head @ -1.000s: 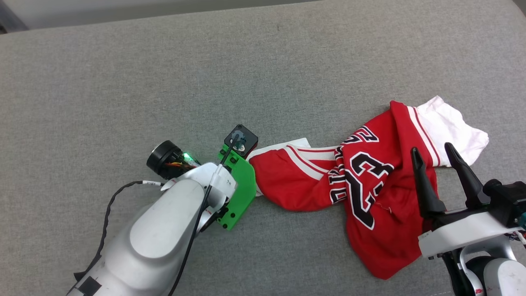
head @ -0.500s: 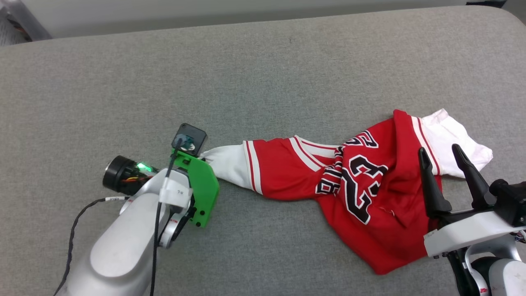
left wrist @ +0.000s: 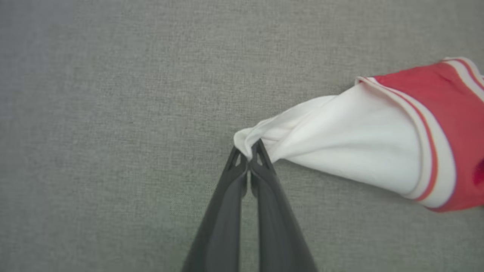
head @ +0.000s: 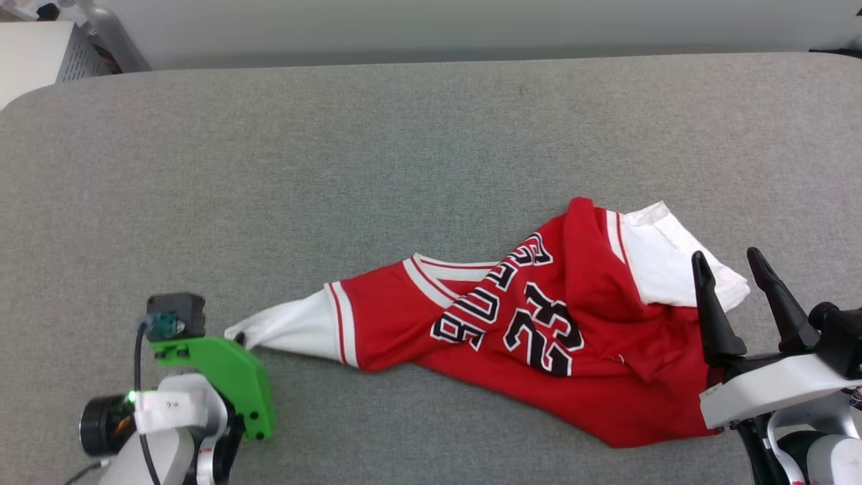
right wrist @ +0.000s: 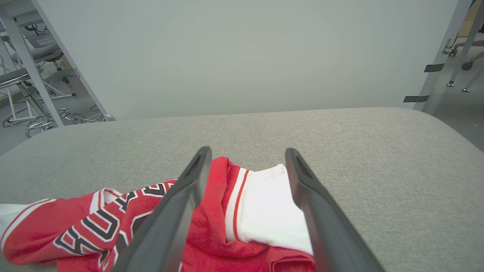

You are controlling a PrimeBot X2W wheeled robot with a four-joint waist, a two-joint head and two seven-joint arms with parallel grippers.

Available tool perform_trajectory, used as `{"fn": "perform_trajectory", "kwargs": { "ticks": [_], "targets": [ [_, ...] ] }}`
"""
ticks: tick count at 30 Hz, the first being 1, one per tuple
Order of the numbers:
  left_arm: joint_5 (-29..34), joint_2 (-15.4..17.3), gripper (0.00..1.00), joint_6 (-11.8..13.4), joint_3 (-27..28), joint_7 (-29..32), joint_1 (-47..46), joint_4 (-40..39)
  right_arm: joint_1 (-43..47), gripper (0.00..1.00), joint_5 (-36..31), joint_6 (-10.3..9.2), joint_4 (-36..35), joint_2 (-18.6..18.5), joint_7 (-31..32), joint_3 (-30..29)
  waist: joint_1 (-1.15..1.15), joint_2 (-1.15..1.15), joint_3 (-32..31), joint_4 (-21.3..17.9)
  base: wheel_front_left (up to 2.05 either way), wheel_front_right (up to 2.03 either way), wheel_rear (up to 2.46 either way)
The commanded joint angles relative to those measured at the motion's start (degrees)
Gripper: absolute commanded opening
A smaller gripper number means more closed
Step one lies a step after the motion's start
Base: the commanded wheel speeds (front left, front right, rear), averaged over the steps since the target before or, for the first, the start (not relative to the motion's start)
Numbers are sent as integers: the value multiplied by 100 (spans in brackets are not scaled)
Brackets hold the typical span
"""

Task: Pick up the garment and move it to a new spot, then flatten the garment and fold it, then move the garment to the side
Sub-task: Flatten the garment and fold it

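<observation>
Grey woven fabric covers the counter [head: 337, 168], and you have a pale wall [right wrist: 242, 56] running behind its far edge. Your garment [head: 539, 377] lies on the right half of the counter, stretched out in a long slanted shape that runs left toward your left arm. Its front faces up, with the black lettering and the number 23 [head: 542, 330] readable but slanted from the head view.

Your left pincer [left wrist: 248, 156] has its fingers pressed together on the very tip of one white sleeve [left wrist: 340, 143]. A small bunch of cloth is caught between the fingertips, and the sleeve is drawn out into a taut cone toward the red body. Beneath that sleeve you see only bare counter fabric.

Your right pincer [head: 728, 257] stands with its fingers wide apart and nothing between them. It sits above the garment's right end, where the other white sleeve [head: 667, 263] lies folded beside a raised red crease. From the right wrist view, that sleeve and its striped trim [right wrist: 236, 196] show between the two spread fingers.
</observation>
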State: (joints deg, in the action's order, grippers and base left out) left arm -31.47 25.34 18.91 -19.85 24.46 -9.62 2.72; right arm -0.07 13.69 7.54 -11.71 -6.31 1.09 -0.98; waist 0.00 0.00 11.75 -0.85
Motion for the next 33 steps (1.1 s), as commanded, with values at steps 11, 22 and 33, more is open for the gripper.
{"fn": "perform_trajectory", "kwargs": {
  "ticks": [11, 22, 33],
  "targets": [
    [-517, -673, 100, -4, 279, -1019, 691, 319, 98, 100, 19, -5, -72, 15, 114, -109, 0, 0, -116, 127, 0, 0, 0],
    [-3, -753, 100, -112, 346, -2494, 503, -116, 217, 100, 123, -5, 9, -2, 285, -200, 0, 0, -435, 166, 0, 0, 0],
    [424, -807, 100, -32, 195, -3261, 614, -852, 224, 100, 714, -5, 694, -376, 1150, -716, 0, 0, -508, 235, 0, 0, 0]
  ]
}}
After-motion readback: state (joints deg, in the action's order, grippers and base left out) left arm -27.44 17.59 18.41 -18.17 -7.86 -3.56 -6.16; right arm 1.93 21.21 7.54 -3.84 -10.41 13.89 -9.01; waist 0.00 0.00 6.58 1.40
